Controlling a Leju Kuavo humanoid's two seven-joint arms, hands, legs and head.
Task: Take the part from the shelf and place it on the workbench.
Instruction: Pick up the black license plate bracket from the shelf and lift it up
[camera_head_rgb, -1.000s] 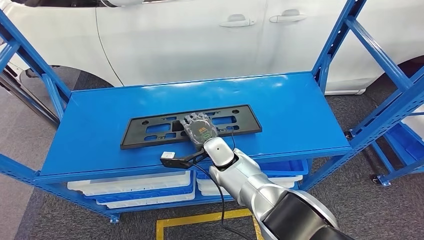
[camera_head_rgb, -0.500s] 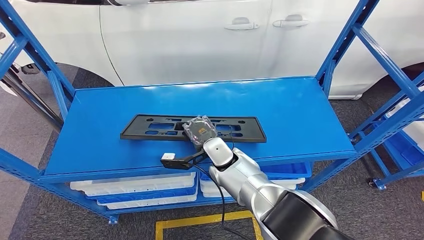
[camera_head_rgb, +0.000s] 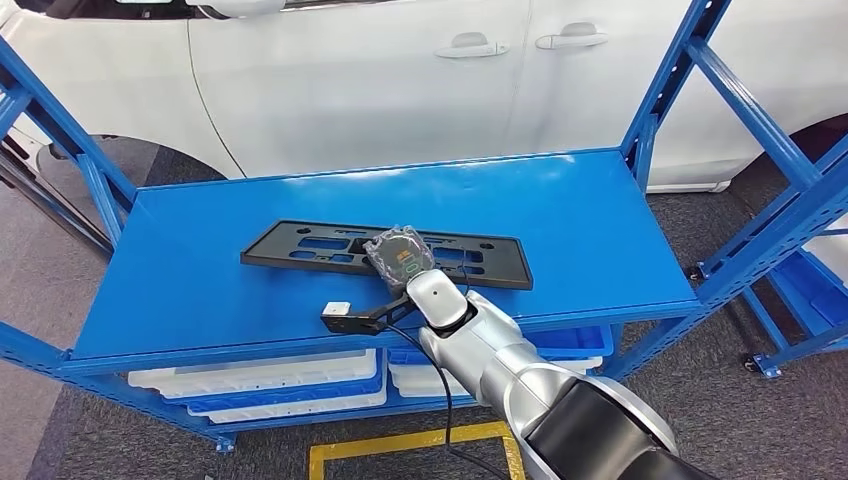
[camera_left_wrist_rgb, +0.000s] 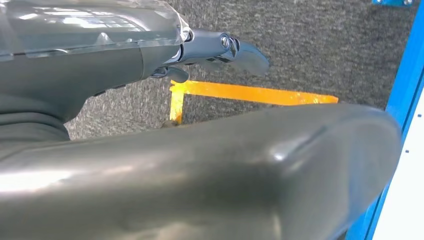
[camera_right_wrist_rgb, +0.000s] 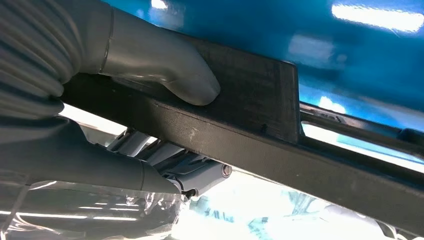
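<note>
Right hand (camera_head_rgb: 399, 256) grips the long black part (camera_head_rgb: 300, 244) near its middle, thumb (camera_right_wrist_rgb: 165, 65) on one face, fingers (camera_right_wrist_rgb: 170, 167) under the other. Part sits just above the blue shelf (camera_head_rgb: 600, 230), tilted. Left hand (camera_left_wrist_rgb: 150, 45) hangs over grey floor, holding nothing; white car (camera_head_rgb: 400, 70) behind.

Silver right arm (camera_head_rgb: 495, 365) with black cable, grey ribbed-cover right hand (camera_head_rgb: 400, 256) wrapped in clear plastic.

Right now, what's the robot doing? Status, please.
Right robot hand grips the black part over the shelf. Left robot hand hangs idle. Nothing in the way.
</note>
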